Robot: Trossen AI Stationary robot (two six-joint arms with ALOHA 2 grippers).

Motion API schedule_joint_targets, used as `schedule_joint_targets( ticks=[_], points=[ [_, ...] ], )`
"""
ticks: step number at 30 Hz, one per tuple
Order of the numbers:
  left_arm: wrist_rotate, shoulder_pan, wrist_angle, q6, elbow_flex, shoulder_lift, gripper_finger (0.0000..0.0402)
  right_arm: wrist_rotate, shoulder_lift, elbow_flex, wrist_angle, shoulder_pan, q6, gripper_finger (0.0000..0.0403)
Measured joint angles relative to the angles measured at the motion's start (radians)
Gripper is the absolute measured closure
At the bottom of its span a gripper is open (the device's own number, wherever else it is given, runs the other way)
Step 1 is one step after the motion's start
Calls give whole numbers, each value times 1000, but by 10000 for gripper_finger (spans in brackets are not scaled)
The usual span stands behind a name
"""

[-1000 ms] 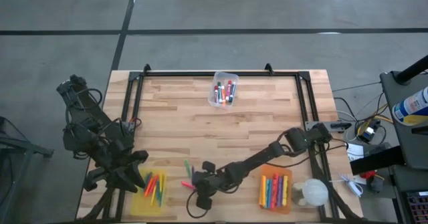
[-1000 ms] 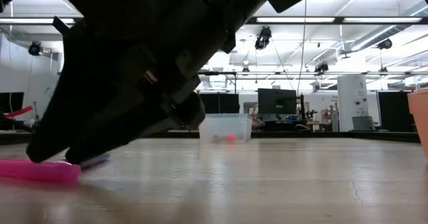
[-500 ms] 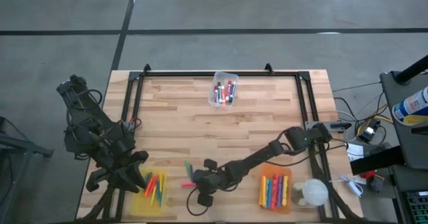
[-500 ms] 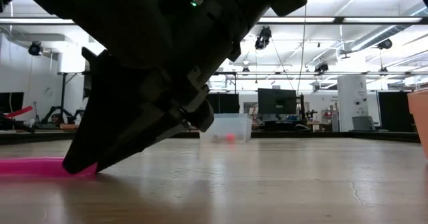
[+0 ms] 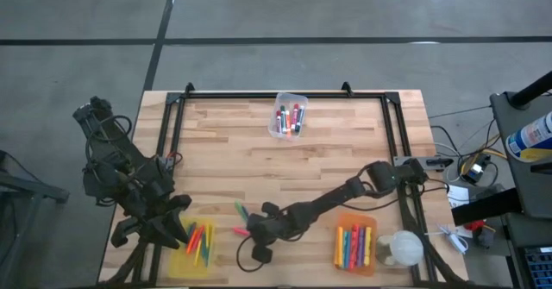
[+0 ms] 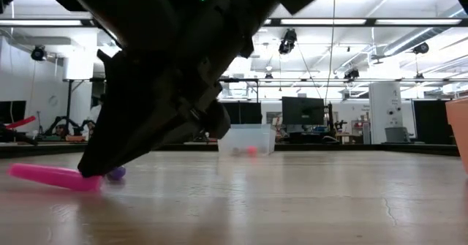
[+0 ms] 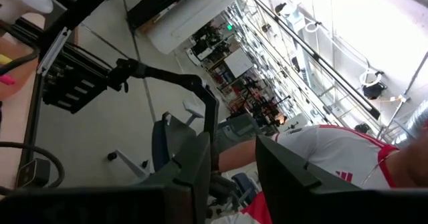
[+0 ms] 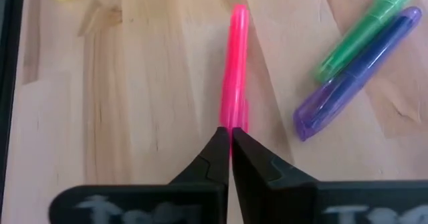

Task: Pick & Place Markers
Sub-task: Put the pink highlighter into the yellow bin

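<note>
The right gripper (image 5: 251,229) is reaching low across the pale wooden table (image 5: 345,168) near its front edge, between the yellow plastic bin (image 5: 195,241) and the orange plastic bin (image 5: 355,245); its two dark fingers (image 8: 231,158) are lying pressed together with no gap showing, their tips sitting on the near end of a thin pink marker (image 8: 235,67), though whether they are actually clamping it cannot be told; in the low view that pink marker (image 6: 55,178) is lying almost flat on the tabletop, one end under the gripper; a green marker (image 8: 364,25) and a purple marker (image 8: 351,79) are lying side by side, touching, just beside the pink one; more coloured markers are resting in the yellow bin, the orange bin and the clear plastic bin (image 5: 289,116) at the far edge; the left gripper (image 5: 164,224) is waiting over the table's front left corner beside the yellow bin, and its fingers are partly open.
</note>
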Motion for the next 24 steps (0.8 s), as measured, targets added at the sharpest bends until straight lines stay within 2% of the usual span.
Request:
schedule_joint_targets(
  ticks=[10,14,17,24],
  points=[
    [0,0,-3,7,0,0,287,-11,1,153,-358,3,0,395],
    [0,0,-4,8,0,0,287,-76,0,208,-337,3,1,394],
    [0,0,-11,9,0,0,287,-78,3,232,-298,4,-4,384],
    [1,0,-18,7,0,0,287,-53,6,182,-234,-7,0,299]
  ],
)
